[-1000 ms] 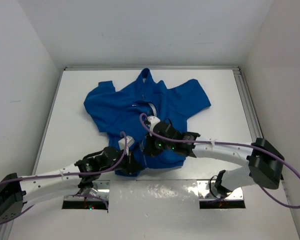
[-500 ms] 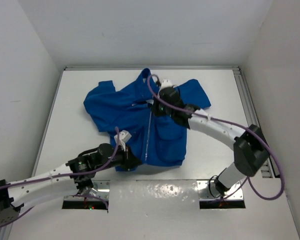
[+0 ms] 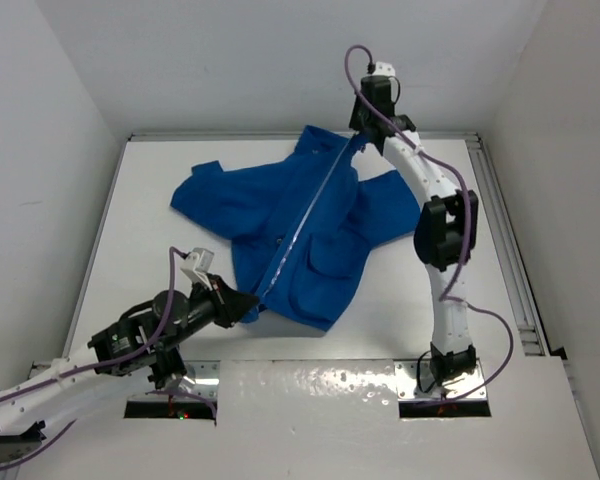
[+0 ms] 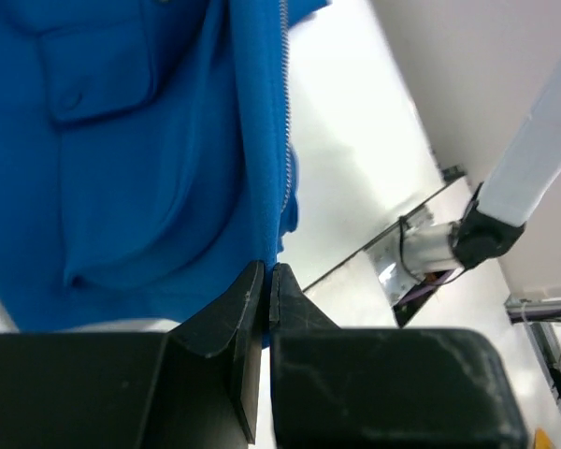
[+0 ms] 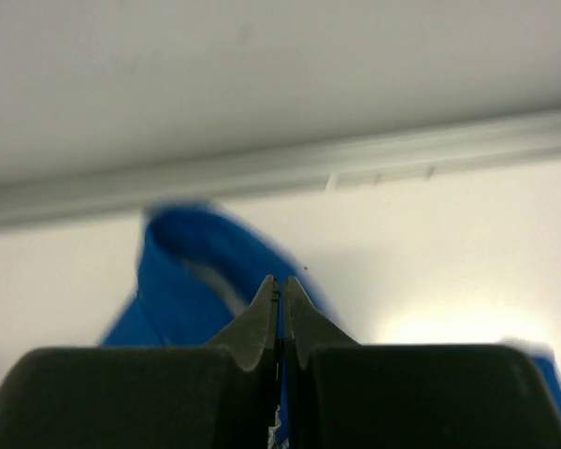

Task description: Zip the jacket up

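The royal-blue jacket (image 3: 310,230) lies on the white table, pulled taut on a diagonal. Its pale zipper (image 3: 305,215) runs closed from the hem up to the collar. My left gripper (image 3: 248,305) is shut on the hem at the zipper's lower end; in the left wrist view (image 4: 266,271) blue fabric (image 4: 150,140) sits between the fingers. My right gripper (image 3: 358,135) is at the back edge, shut on the zipper at the collar. In the right wrist view (image 5: 280,281) blue cloth (image 5: 182,271) and zipper teeth are pinched; the pull is hidden.
The back wall and its rail (image 3: 230,135) are right behind the right gripper. A metal rail (image 3: 500,230) runs along the table's right side. Two mounting plates (image 3: 445,385) lie at the near edge. The right arm (image 4: 542,140) shows in the left wrist view.
My right gripper has travelled along the zipper from the hem to the collar at the back edge. My left gripper pulled the hem back and left, and the jacket stretched straight.
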Motion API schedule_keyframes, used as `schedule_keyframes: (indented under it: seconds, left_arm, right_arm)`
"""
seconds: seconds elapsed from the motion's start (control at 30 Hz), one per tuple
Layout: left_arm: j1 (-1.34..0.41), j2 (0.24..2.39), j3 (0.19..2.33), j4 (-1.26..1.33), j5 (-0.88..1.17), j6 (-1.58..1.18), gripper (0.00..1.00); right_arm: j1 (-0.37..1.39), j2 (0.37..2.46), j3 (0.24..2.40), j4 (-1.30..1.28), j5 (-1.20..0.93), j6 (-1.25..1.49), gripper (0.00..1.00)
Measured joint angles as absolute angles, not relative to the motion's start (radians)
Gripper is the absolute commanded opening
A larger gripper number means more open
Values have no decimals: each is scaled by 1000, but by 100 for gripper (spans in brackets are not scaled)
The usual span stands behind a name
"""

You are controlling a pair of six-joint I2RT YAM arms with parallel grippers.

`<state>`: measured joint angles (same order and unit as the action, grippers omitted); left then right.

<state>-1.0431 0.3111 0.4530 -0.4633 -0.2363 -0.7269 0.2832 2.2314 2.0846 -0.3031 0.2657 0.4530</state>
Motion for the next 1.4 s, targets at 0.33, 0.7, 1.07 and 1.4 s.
schedule_keyframes:
  seconds: [0.33, 0.7, 1.07, 1.4]
  left_arm:
    - [-1056, 137, 538, -687, -351, -841, 0]
    - [-1056, 342, 483, -678, -413, -899, 28]
    - [-1056, 503, 530, -579, -579, -889, 24]
    - [-1061, 1054, 399, -181, -174, -740, 1]
  right_arm:
    - [142, 2330, 2097, -150, 445, 400, 0]
    - [110, 1796, 1379, 113, 363, 495, 0]
    - [235, 1426, 723, 205, 140, 674, 3]
    - [469, 1180, 477, 148, 17, 659, 15]
